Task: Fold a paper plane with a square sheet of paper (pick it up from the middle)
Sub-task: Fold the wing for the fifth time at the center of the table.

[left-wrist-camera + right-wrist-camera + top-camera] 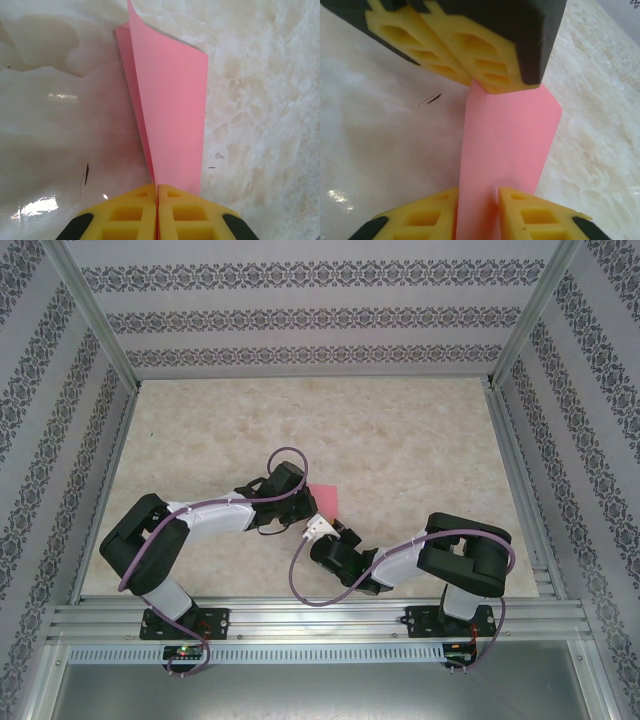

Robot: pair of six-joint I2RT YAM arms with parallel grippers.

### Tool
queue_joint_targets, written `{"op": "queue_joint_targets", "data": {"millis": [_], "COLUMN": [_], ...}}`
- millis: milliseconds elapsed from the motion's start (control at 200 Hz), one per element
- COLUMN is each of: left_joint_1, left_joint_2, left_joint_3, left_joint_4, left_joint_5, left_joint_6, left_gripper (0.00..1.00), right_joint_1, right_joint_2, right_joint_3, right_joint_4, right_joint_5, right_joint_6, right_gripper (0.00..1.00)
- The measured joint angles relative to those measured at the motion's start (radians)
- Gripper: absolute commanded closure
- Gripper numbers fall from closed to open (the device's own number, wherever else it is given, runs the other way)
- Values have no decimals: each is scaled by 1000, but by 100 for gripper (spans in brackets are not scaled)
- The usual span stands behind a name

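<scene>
Thin pink square sheet of paper (175, 100) is showing early folds only, left hand (157, 192) clamping it, right hand (477, 200) gaping around it

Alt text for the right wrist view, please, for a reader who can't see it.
A folded pink paper runs up the frame against a pale marbled table, pinched at the top by the shut left tool. Its near end passes between the yellow fingers of the right tool, which stand slightly apart.
</scene>
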Motion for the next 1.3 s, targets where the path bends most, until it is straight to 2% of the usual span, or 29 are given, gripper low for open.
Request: {"op": "queue_joint_targets", "data": {"millis": [120,220,295,365,430,510,669,824,1079,1299], "left_joint_1": [0,0,0,0,0,0,0,1,1,1], "left_joint_2": [0,0,-8,-31,-74,-150,-296,-348,-347,-311], "left_joint_3": [0,0,0,0,0,-2,-26,-57,-72,-77], "left_joint_4": [0,-3,-25,-59,-95,-137,-204,-237,-243,-224], "left_joint_5": [0,-6,-21,-48,-84,-138,-246,-301,-306,-266], "left_joint_6": [0,-2,1,-5,-5,-14,-26,-31,-31,-32], "left_gripper": [85,79,66,60,47,39,34,34,34,35], "right_joint_1": [0,0,-1,-4,-18,-39,-76,-125,-198,-270], "right_joint_2": [0,0,0,-1,-8,-21,-40,-45,-46,-45], "right_joint_3": [0,0,0,-6,-21,-40,-68,-81,-121,-137], "right_joint_4": [1,3,8,25,47,72,135,184,270,323], "right_joint_5": [7,10,6,-10,-43,-93,-202,-333,-492,-600], "right_joint_6": [14,31,47,60,75,87,114,167,273,407], "right_gripper": [94,98,100,100,100,100,100,100,100,97]}}
